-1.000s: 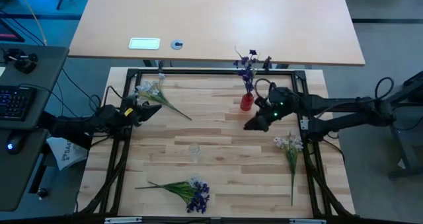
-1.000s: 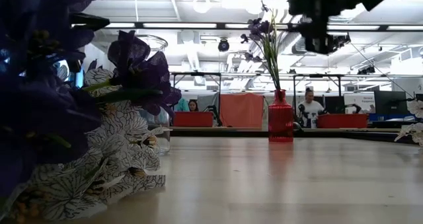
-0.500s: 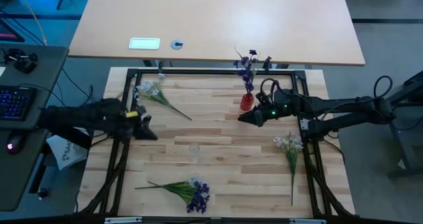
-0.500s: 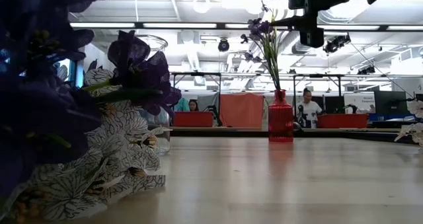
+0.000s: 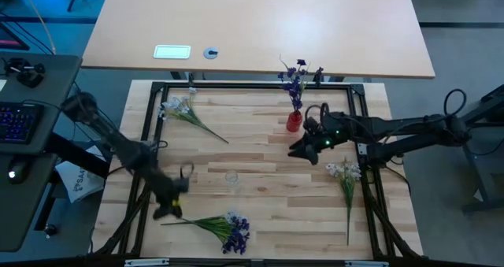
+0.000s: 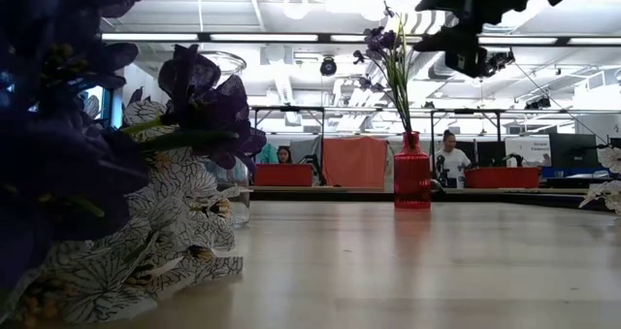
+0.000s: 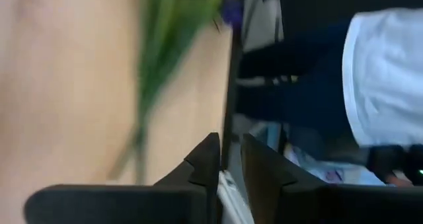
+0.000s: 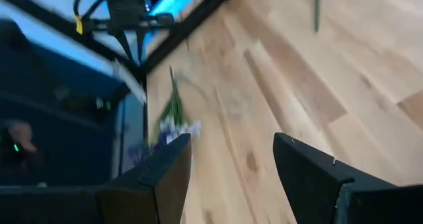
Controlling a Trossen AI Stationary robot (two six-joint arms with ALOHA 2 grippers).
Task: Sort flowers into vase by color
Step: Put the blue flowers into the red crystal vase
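Left end effector [image 5: 167,209] is low over the near-left part of the tabletop [image 5: 260,180], blurred in the high view. In the left wrist view its fingers [image 7: 206,163] sit nearly together with only a thin slit between them and nothing clamped: clenched, empty. The mixed bunch [image 5: 220,226] (green stems, purple-blue and white blossoms) lies flat just to its right, stem tips close to it, not touching as far as I can tell. Same bunch fills the near left of the low view [image 6: 116,174].

Right end effector [image 5: 303,150] hangs above the tabletop right of centre, clear of the surface; in the low view it is the dark mass at the top [image 6: 475,18]. Right wrist view shows its fingers [image 8: 165,174] about half open with bare wood between them: released, holding nothing.

Relative to the right end effector:
- red vase [image 5: 294,122] just behind it, upright, with 1 purple sprig [image 5: 294,79] standing in it; also in the low view [image 6: 411,174].
- white sprig [image 5: 345,176] lying flat just beside it toward the right edge, stem running to the near edge.
- small clear glass vase [image 5: 231,177] well to its left, near the tabletop centre, empty as far as I can see.

Another white sprig [image 5: 183,113] lies at the far-left corner, well apart from both end effectors.

People sit in the room behind in the low view.
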